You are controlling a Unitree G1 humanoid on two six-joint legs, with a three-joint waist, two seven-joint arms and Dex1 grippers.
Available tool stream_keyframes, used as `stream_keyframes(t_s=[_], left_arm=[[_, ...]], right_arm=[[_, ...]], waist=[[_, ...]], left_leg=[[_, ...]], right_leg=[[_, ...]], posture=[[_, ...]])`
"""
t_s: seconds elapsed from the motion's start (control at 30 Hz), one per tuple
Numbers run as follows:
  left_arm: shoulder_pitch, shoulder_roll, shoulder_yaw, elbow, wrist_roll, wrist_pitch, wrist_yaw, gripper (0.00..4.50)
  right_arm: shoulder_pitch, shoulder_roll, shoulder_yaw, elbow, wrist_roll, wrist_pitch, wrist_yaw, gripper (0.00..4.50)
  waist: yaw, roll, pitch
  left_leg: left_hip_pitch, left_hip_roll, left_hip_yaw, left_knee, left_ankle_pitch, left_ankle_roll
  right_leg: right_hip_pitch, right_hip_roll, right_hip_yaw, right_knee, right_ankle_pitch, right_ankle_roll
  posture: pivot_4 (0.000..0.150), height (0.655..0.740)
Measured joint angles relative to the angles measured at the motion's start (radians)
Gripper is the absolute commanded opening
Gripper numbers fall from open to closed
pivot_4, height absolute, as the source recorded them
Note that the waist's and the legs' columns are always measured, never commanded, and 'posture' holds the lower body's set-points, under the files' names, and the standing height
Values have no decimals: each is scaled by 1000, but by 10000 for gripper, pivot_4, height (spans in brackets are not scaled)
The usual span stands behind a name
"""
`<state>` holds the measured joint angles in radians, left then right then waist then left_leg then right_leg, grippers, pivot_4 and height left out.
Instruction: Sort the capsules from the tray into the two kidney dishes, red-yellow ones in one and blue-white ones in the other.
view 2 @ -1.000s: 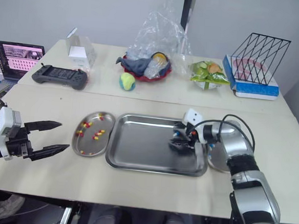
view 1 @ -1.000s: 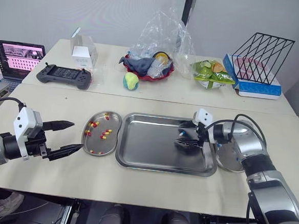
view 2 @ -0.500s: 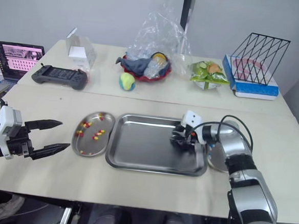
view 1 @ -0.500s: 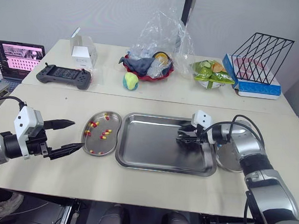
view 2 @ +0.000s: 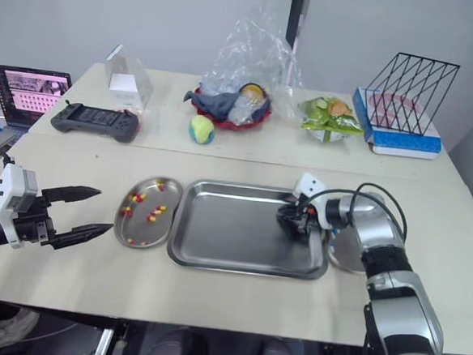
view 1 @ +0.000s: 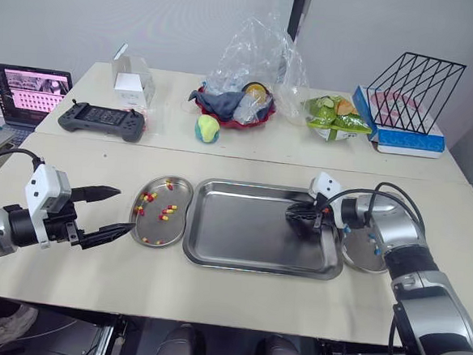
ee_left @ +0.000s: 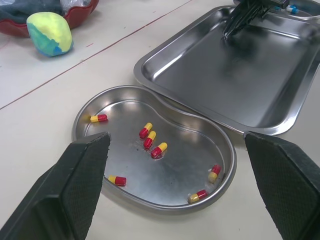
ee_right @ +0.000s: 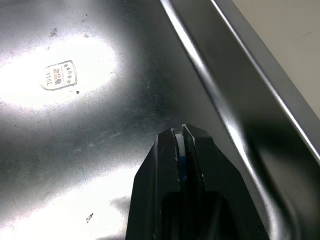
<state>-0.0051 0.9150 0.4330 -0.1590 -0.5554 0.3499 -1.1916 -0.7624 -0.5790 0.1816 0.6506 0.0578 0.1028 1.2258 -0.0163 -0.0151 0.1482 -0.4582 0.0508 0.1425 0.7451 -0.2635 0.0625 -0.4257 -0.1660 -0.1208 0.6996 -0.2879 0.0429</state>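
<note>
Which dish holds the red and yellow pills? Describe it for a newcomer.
Find the large rectangular tray in the table's middle. The kidney dish on its left side is it: red-yellow capsules inside, whereas the right dish holds blue-white ones.

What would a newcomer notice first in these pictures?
The big steel tray in the middle of the table, where the right gripper pinches a blue-white capsule near its right end. Next, the kidney dish to its left holding red-yellow capsules, with the open left gripper beside it.
</note>
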Motion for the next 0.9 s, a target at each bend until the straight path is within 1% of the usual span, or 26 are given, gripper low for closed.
stream_keyframes(t_s=[0.17, 0.23, 0.27, 0.37, 0.4, 0.53, 0.73, 0.8, 0.9], left_arm=[[-27, 0, -22, 0, -1, 5, 0, 45000], [-30, 0, -22, 0, -4, 5, -2, 45000], [-33, 0, -22, 2, -4, 5, -4, 45000], [-42, 1, -21, 28, -4, 4, -11, 45000], [-47, 1, -25, 39, -3, 4, -14, 45000], [-101, 1, -52, 73, 2, -2, -25, 45000], [-148, 0, -97, 141, 17, -25, -43, 45000], [-153, 0, -101, 154, 20, -29, -45, 45000], [-158, 0, -103, 168, 24, -40, -45, 45000]], right_arm=[[29, -21, -82, -89, 95, 109, 14, 144], [30, -82, -134, -122, 126, 139, 14, 144], [39, -133, -168, -145, 144, 164, 14, 144], [98, -267, -263, -201, 170, 213, 16, 144], [119, -285, -281, -217, 178, 223, 15, 144], [258, -325, -312, -283, 198, 253, 12, 144], [402, -340, -336, -404, 202, 324, -36, 144], [432, -342, -341, -439, 205, 353, -49, 7488], [444, -345, -358, -477, 223, 382, -72, 17319]], waist=[[2, 2, 1], [6, 5, 3], [10, 6, 4], [14, 6, 5], [10, 6, 5], [1, 6, 5], [1, 7, 5], [2, 8, 5], [2, 8, 5]], left_leg=[[0, 0, 0, 0, 0, 0], [0, -1, 0, 0, 0, 0], [-1, -1, 0, 0, 0, 0], [0, 0, 0, -1, 0, 0], [0, 0, 0, -1, 0, 0], [0, 0, 0, -2, 0, -1], [1, 0, 1, -2, 1, -1], [1, 0, 1, -2, 1, -1], [1, 0, 0, -2, 1, -1]], right_leg=[[0, 0, 0, 0, 0, 0], [0, -1, 0, 0, 0, 0], [0, -1, 0, -1, 0, 0], [0, 0, -1, -2, 0, 0], [1, 0, -1, -1, 0, 0], [0, 0, 0, -1, 0, 0], [0, 0, 0, 0, 0, 0], [0, -1, 0, -1, 0, 0], [0, 0, 0, 0, 0, 0]], posture=[[1500, 6837], [1500, 6837], [1500, 6837], [1500, 6837], [1500, 6837], [1500, 6837], [1500, 6837], [1500, 6837], [1500, 6837]])
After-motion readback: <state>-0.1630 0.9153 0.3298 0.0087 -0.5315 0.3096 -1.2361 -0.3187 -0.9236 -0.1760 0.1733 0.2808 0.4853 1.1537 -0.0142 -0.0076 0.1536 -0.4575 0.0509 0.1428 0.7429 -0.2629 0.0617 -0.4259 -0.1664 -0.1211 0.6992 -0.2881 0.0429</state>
